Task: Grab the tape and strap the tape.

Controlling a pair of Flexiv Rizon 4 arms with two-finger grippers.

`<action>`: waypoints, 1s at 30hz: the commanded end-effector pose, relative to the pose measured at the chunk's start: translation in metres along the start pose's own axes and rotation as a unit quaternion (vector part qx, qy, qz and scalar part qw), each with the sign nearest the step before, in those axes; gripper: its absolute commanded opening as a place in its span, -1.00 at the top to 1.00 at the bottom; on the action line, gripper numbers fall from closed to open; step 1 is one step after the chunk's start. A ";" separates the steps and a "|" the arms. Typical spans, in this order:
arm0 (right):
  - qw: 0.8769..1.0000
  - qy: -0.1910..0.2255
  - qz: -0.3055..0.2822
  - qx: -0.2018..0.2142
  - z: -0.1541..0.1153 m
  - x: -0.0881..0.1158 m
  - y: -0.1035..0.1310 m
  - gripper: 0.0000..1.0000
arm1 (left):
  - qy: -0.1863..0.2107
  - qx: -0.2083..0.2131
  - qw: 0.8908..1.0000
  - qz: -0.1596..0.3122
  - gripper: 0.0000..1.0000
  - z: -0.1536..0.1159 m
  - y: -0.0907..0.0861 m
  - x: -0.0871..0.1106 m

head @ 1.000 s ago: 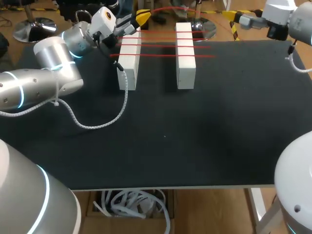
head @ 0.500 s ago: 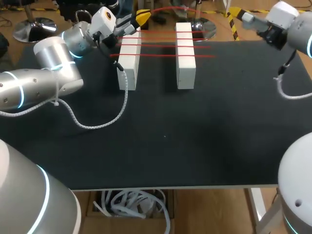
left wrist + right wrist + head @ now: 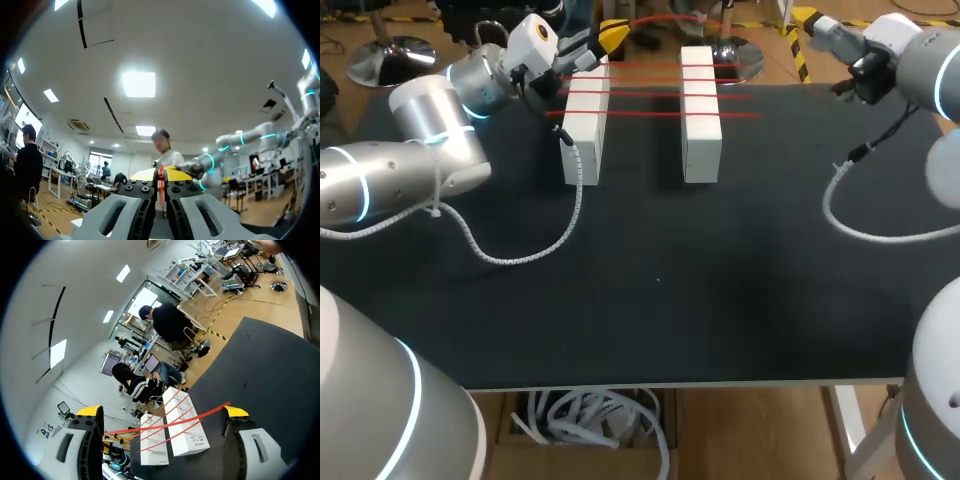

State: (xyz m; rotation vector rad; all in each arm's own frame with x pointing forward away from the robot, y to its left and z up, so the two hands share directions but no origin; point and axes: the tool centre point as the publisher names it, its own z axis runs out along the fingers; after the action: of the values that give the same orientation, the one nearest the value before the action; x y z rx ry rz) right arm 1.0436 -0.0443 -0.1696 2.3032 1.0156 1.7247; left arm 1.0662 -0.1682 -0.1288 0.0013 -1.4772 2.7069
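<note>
The red tape (image 3: pixel 660 92) lies in the upper middle of the head view. It is drawn in several straight strands running left to right over the tops of two white blocks (image 3: pixel 584 130). These stand side by side on the black desk (image 3: pixel 720 280) with their long sides running up the frame, and they carry only the tape. One more strand arcs loose above them.

The left tool (image 3: pixel 610 35) sits at the far end of the left-hand one. Its tips are pressed together on the tape, and its wrist view shows the red strip pinched between them.

The right tool (image 3: pixel 807 22), at the upper right, has its fingers wide apart and holds nothing. The tape lies to its left and apart from it, with a strand crossing ahead of the spread fingers. I judge the right arm the nearer one to the strands' right-hand ends.
</note>
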 end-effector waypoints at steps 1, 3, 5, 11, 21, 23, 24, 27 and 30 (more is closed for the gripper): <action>0.999 -0.040 0.004 -0.017 -0.001 0.004 -0.006 -1.00 | 0.002 0.001 1.000 0.000 1.00 -0.001 0.001 -0.001; 0.998 -0.042 0.042 -0.033 0.002 0.008 -0.008 -1.00 | 0.002 0.001 1.000 0.000 1.00 -0.001 0.001 -0.001; 0.996 -0.030 0.077 -0.044 0.004 0.010 -0.011 -1.00 | 0.002 0.001 1.000 0.000 1.00 -0.001 0.001 -0.001; 0.995 0.025 0.083 -0.042 0.013 0.013 -0.008 -1.00 | 0.002 0.001 1.000 0.000 1.00 -0.001 0.001 -0.001; 0.985 0.073 0.138 -0.078 0.020 0.009 -0.007 -1.00 | 0.002 0.001 1.000 0.000 1.00 -0.001 0.001 -0.001; 0.982 0.077 0.152 -0.080 0.023 0.009 -0.007 -1.00 | 0.002 0.001 1.000 0.000 1.00 -0.001 0.001 -0.001; 0.980 0.083 0.159 -0.084 0.025 0.010 -0.007 -1.00 | 0.002 0.001 1.000 0.000 1.00 -0.001 0.001 -0.001; 0.979 0.074 0.171 -0.080 0.029 0.008 -0.013 -1.00 | 0.002 0.001 1.000 0.000 1.00 -0.001 0.001 -0.001; 0.978 0.071 0.179 -0.079 0.031 0.007 -0.017 -1.00 | 0.002 0.001 1.000 0.000 1.00 -0.001 0.001 -0.001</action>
State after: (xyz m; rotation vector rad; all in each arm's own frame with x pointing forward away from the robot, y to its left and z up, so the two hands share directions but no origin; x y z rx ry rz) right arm 1.0629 -0.0224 -0.1773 2.4354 0.4872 1.9970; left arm 1.0663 -0.1682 -0.1288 0.0011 -1.4771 2.7068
